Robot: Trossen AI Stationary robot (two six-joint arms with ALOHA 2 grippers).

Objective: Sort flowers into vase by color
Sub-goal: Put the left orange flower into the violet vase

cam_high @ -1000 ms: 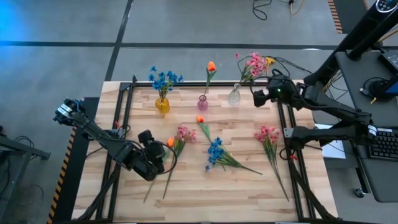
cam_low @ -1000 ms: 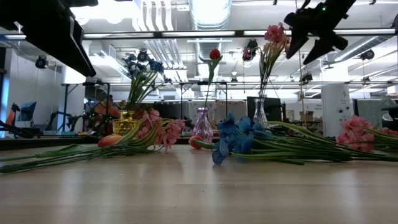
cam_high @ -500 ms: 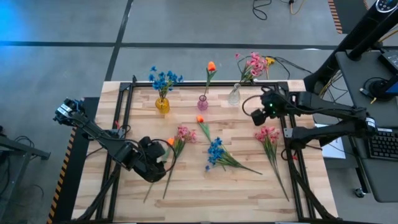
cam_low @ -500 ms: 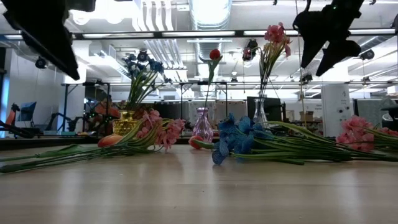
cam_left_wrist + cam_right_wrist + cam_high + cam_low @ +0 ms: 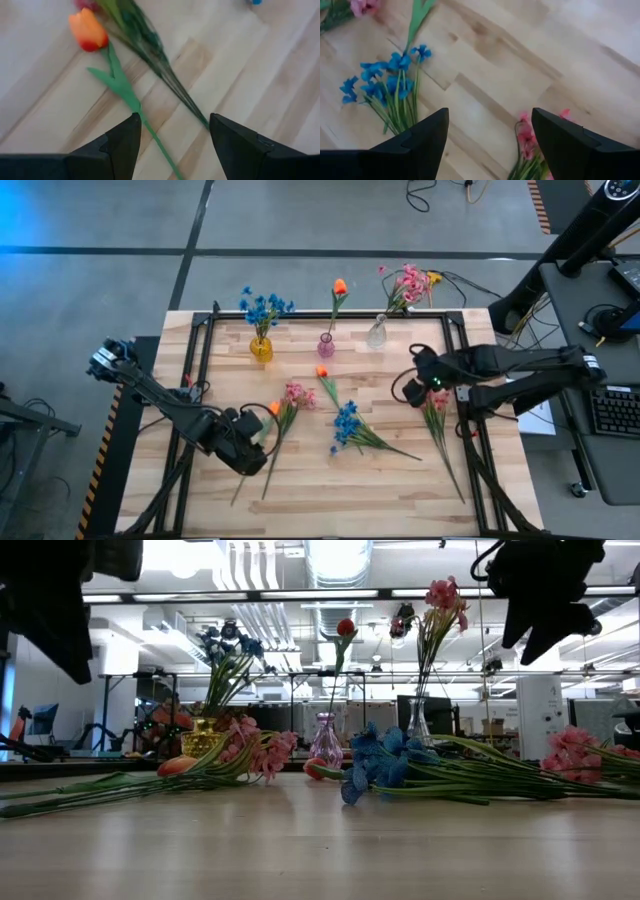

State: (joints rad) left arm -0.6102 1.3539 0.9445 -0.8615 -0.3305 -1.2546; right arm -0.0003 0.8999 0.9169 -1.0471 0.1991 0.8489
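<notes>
**Both arms lined up for a pick, nothing held yet**

You are at the reach stage. Your left gripper [image 5: 171, 131] hangs just over the orange tulip [image 5: 88, 31] lying at the table's left front, fingers apart, with the tulip's green stem running in between them. Nothing is gripped. Your right gripper [image 5: 490, 131] hovers over the pink spray [image 5: 432, 396] on the right side of the table, fingers also spread wide and empty; the pink blooms show just ahead of it in its wrist view.

Three vases stand along the far edge: the yellow vase [image 5: 261, 348] already holds blue blooms, the purple vase [image 5: 326, 345] an orange bud, the clear vase [image 5: 376, 333] pink blossoms. Loose on the wood are a second pink spray [image 5: 296, 395] beside the tulip, another orange bud [image 5: 322, 371] near the middle, and a blue bunch [image 5: 346, 423].

For the left, you likely need to lower onto the stem, keep clear of the neighbouring pink spray's stalk, and close. For the right, drop toward the stem below the blooms before closing, then carry it to the clear vase.
</notes>
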